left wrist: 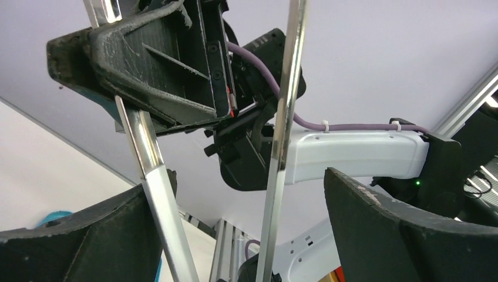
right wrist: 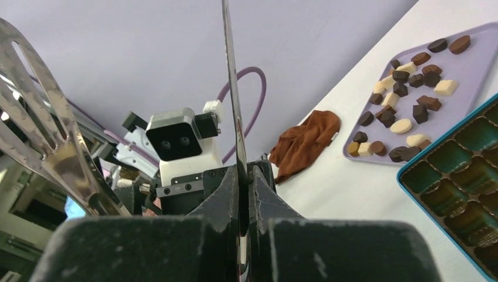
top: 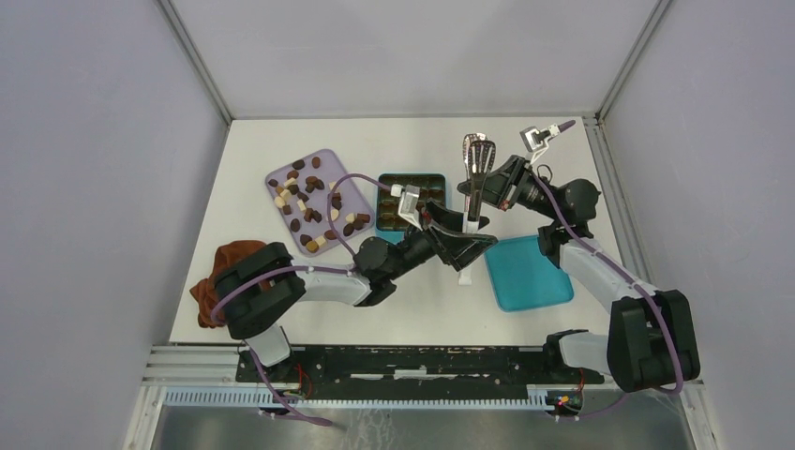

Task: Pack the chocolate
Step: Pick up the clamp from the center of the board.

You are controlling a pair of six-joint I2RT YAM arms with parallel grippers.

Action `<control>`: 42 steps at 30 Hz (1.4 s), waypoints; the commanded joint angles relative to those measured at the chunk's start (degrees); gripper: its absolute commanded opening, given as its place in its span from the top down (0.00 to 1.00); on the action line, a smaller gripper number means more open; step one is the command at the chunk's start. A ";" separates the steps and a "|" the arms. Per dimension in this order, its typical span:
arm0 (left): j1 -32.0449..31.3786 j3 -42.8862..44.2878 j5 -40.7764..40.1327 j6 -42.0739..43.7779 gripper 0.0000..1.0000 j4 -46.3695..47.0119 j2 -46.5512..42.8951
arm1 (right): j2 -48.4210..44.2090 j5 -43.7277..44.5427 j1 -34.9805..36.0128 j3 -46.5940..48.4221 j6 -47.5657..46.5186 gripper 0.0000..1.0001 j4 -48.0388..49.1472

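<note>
Many small dark, tan and cream chocolates (top: 305,197) lie on the lilac tray (top: 330,157), also in the right wrist view (right wrist: 405,88). The teal box with cells (top: 412,186) stands right of the tray. My right gripper (top: 480,192) is shut on one arm of the metal tongs (top: 477,155), held upright above the table; the thin arm (right wrist: 232,88) runs between its jaws. My left gripper (top: 466,242) is open below it, and both tong arms (left wrist: 282,135) pass between its fingers (left wrist: 411,235).
A teal lid (top: 530,272) lies at the front right. A reddish-brown cloth (top: 220,277) is bunched at the front left, also in the right wrist view (right wrist: 305,141). The box's cells (right wrist: 464,170) show at lower right there.
</note>
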 commanded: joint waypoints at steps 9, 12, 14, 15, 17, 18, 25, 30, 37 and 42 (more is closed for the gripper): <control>-0.91 1.30 -4.24 4.75 0.07 9.92 2.40 | 1.38 6.06 -1.26 -0.88 11.29 1.00 10.15; -0.93 1.53 -4.91 4.35 0.16 10.00 2.38 | 1.10 6.06 -1.26 -1.21 10.33 1.00 8.84; -0.93 1.62 -5.02 4.23 0.19 10.15 2.23 | 1.03 5.81 -1.32 -1.13 9.74 1.00 8.30; -0.93 1.56 -4.98 4.22 0.19 10.42 2.15 | 1.15 5.72 -1.32 -1.13 9.75 1.00 8.27; -0.92 1.26 -4.54 4.35 0.22 11.25 1.89 | 1.25 5.58 -1.32 -1.21 9.59 1.00 8.27; -0.91 1.13 -4.36 4.44 0.26 11.59 1.82 | 1.29 5.54 -1.26 -1.21 9.60 1.00 8.25; -0.90 -0.02 -3.50 4.95 0.48 13.37 0.94 | 1.38 5.27 -1.25 -0.86 9.22 1.00 8.09; -0.78 0.23 -2.31 4.55 0.54 13.45 0.67 | 1.53 5.01 -1.29 -0.86 8.69 1.00 7.82; -0.25 0.99 -0.17 2.98 0.45 14.34 1.15 | 1.51 4.57 -1.28 -0.95 7.88 0.99 7.82; 0.08 1.05 0.62 2.33 0.44 14.68 1.01 | 1.48 4.22 -1.34 -0.73 7.45 0.98 8.04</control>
